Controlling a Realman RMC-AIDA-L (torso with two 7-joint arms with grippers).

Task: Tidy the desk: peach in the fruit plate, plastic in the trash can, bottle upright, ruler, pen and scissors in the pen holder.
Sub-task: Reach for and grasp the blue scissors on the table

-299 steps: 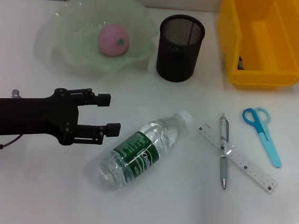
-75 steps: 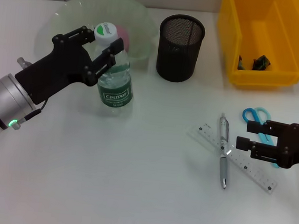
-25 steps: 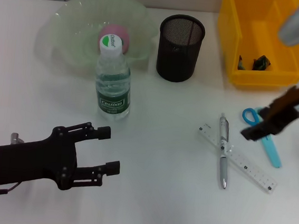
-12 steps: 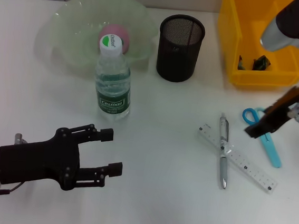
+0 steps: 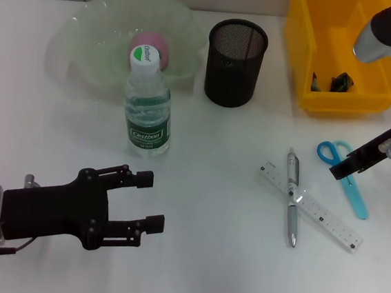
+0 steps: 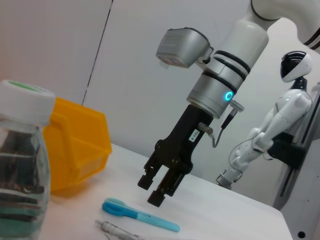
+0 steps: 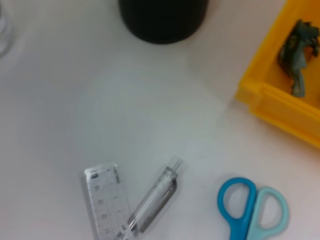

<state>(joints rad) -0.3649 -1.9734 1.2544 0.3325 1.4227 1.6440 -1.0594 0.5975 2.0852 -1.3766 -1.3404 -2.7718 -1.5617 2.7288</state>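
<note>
Hovering my right pincer [image 5: 342, 167], open, above scissors [image 5: 345, 176]; peach [image 5: 148, 44] plated, bottle [image 5: 146, 110] upright, pen [image 5: 292, 196] and ruler [image 5: 312, 207] remain; left pincer [image 5: 147, 199] apart.

The bottle [image 5: 147, 104] is stood upright just before the fruit plate [image 5: 95, 36], in which the peach [image 5: 139, 43] is held. The pen [image 5: 292, 196] is laid across the ruler [image 5: 320, 215], with the scissors [image 5: 345, 175] to their right.

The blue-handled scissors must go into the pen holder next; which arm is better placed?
Right. The right gripper hangs directly above the blue-handled scissors; the left gripper is far across the desk.
</note>
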